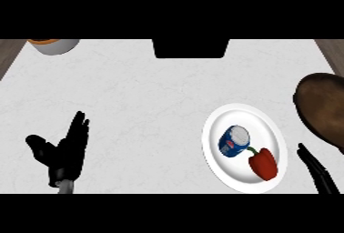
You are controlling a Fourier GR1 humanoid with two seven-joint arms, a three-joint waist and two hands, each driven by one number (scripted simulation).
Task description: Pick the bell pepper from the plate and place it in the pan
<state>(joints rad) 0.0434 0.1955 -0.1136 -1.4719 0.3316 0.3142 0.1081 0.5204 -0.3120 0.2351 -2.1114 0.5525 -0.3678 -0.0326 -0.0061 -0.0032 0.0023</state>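
Bell pepper lies on the plate beside a can; I see both hands, left and right, with fingers straight, holding nothing

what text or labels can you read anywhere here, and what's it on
No text can be read anywhere in the head view.
Blue can on the white plate: a red and white label mark, too blurred to read.
Red bell pepper, brown pan, bowl at the top left: no writing visible.
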